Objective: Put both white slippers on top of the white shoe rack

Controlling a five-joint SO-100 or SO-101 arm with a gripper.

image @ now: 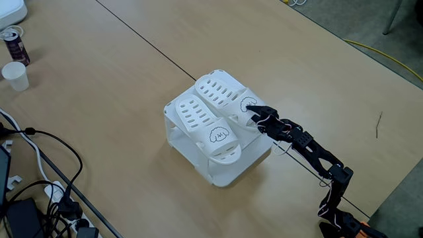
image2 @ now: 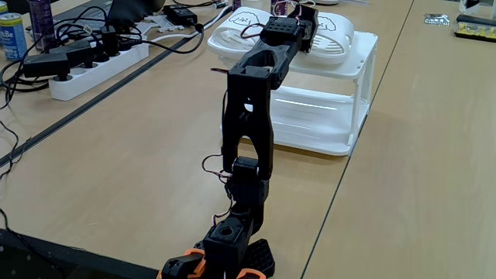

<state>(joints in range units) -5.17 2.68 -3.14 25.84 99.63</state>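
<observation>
We saw the gripper [image: 250,112] at one white slipper [image: 225,94]; couldn't tell its jaws. Paper cup [image: 15,75] sat well away.

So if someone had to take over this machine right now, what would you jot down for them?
Tool: at the toe strap of the right-hand slipper in a fixed view; whether it is clamped or open cannot be told.
Slippers: both lie side by side on top of the rack; the other slipper rests free.
Done: both slippers are on the rack.
Left: make sure the tool lets go, then pull the arm away without dragging the slipper.
</observation>
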